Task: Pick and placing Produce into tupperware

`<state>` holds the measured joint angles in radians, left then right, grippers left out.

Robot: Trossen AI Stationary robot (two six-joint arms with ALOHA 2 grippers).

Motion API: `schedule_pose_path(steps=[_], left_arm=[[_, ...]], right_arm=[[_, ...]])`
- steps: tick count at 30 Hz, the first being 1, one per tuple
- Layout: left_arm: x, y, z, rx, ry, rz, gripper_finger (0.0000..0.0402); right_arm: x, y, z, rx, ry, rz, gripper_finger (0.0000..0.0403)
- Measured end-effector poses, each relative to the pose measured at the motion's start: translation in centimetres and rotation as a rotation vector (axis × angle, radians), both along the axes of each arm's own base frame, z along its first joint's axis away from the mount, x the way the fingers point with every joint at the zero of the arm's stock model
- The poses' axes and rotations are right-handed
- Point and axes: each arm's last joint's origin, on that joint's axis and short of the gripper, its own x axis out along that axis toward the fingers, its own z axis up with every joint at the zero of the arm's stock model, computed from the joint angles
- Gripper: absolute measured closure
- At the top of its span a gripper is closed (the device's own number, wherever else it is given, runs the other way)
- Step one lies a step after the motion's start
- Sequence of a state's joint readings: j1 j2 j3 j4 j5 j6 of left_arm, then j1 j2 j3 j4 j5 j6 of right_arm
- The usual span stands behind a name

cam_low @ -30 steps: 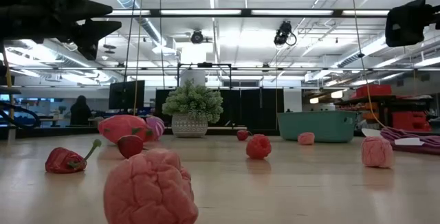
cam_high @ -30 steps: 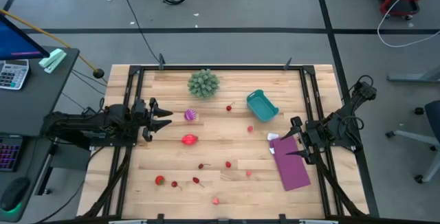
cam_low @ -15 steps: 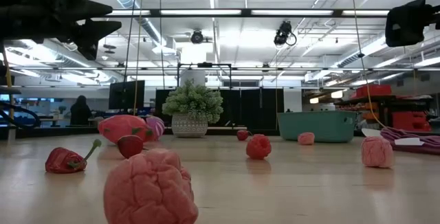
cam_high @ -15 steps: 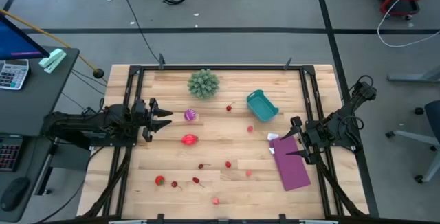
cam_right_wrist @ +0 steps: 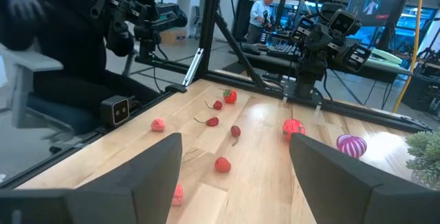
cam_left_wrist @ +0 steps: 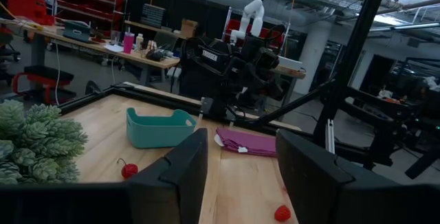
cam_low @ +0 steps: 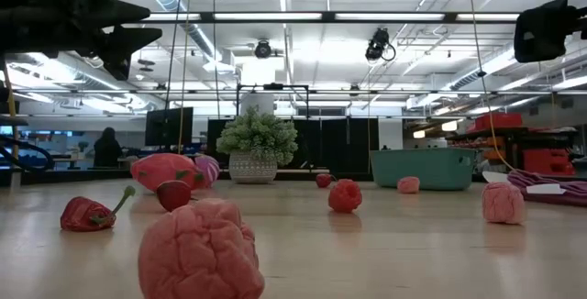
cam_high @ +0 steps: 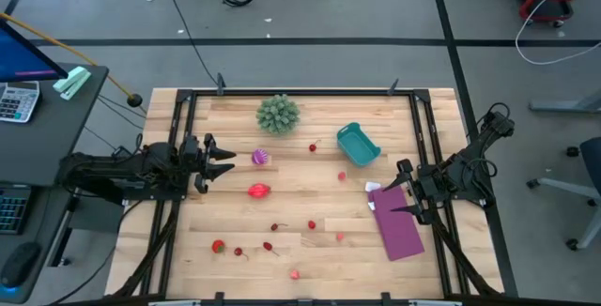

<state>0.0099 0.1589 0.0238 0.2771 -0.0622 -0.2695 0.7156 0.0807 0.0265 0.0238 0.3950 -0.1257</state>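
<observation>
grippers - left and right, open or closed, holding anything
Left gripper: open, holding nothing, at the table's left edge.
Right gripper: open, holding nothing, over the purple sheet.

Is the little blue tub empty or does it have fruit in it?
Empty. From above, the teal tub shows only its bare bottom, and the fruit, like the red piece, lies on the table.

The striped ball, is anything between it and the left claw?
No. The left end effector is open just beside the striped ball, with only bare table between them.
</observation>
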Motion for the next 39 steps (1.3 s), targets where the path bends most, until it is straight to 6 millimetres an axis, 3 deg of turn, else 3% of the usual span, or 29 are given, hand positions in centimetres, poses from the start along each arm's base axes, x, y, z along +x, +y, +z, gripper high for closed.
schedule_pose_path(steps=[22,29,36,39], left_arm=[[0.0,0.0,-0.2,-0.040,0.020,-0.007,0.0222],[0.0,0.0,-2.6,-0.207,0.249,-0.004,0.0236],[0.2,-0.1,-2.9,-0.265,0.292,-0.037,0.0256],[0.2,-0.2,-2.9,-0.196,0.302,-0.041,0.0262]], right_arm=[[0.0,0.0,0.0,0.000,0.000,0.000,0.0123],[0.0,0.0,0.0,0.000,0.000,0.000,0.0123],[0.0,0.0,0.0,0.000,0.000,0.000,0.0123],[0.0,0.0,0.0,0.000,0.000,0.000,0.0123]])
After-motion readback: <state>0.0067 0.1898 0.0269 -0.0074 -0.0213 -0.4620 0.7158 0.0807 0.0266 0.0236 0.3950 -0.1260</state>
